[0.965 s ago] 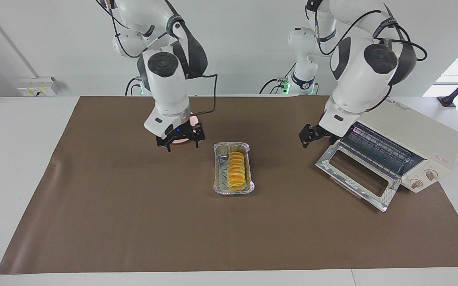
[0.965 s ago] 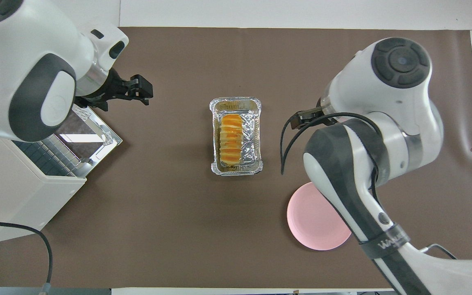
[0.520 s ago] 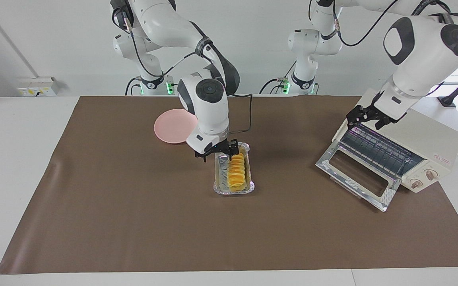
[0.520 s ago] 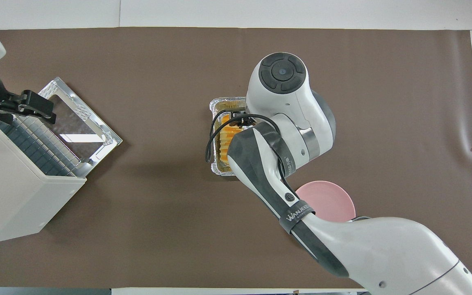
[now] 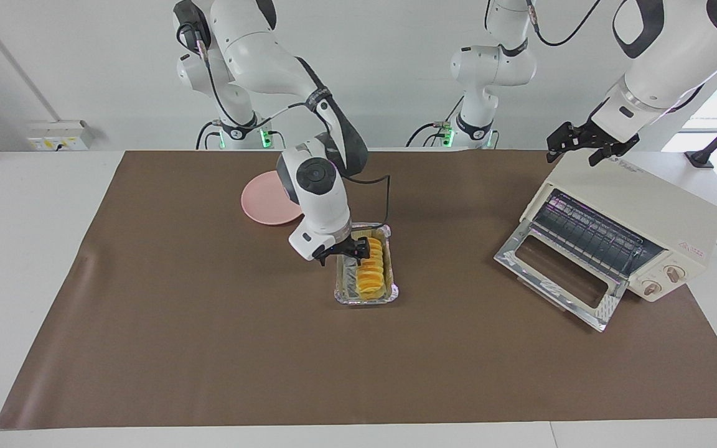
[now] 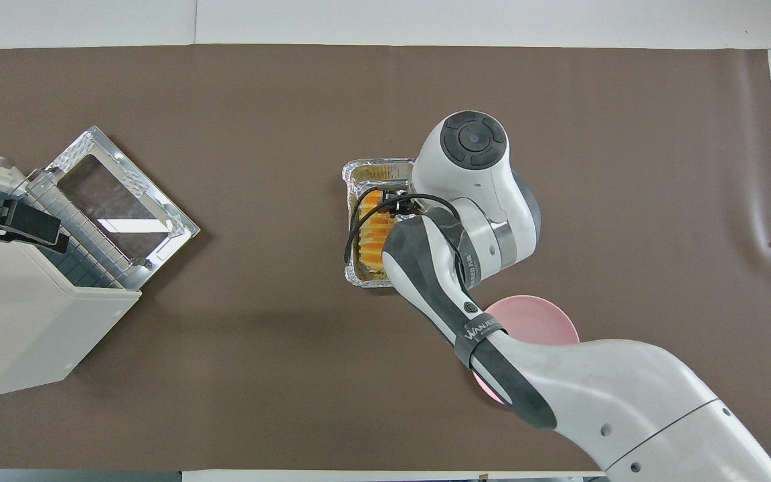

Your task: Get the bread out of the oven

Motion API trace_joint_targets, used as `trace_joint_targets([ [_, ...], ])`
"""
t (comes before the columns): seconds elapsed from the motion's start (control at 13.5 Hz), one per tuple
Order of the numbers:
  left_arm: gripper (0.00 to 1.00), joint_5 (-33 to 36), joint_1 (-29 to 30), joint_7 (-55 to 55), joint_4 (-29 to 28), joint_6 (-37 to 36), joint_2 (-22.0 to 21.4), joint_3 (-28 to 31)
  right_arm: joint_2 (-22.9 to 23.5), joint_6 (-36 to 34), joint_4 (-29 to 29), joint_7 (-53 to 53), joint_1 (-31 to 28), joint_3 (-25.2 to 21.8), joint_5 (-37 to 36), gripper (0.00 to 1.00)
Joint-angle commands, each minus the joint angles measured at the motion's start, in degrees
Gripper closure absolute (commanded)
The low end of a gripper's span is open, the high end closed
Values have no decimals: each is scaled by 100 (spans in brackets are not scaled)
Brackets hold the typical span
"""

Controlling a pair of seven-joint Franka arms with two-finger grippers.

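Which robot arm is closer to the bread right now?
The right. The right gripper is down at the bread in the foil tray; the left gripper is raised over the oven, well away.

bread [image 6: 373, 231] half under arm, plate [image 6: 538, 320] part-covered

Your right pincer [image 5: 341, 250] is crowded by the tray [image 5: 341, 292] walls around the bread [image 5: 371, 269]. The oven [image 5: 645, 218] and its dropped door [image 5: 554, 274] block the worktop's [image 5: 209, 348] left-arm end; the plate [image 5: 262, 202] sits near the robots' edge.
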Motion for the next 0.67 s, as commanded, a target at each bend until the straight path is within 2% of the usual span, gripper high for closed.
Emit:
trace_joint_targets([
  [0.0,0,110,139,56,-230,-18,-226,-67,-202,146,-400,111,-53,34,83,50],
  [0.15,0,110,148,56,-230,26,-218,-94,-254,147,-524,119,-26,34,83,99],
  [0.3,0,110,314,126,-221,8,-218,-251,-255,129,-507,111,-18,34,74,100],
  [0.45,0,102,744,126,-230,43,-218,-681,-246,155,-446,32,9,34,65,100],
  [0.59,0,102,763,126,-239,79,-209,-709,-263,-19,-210,-82,-201,26,74,100],
])
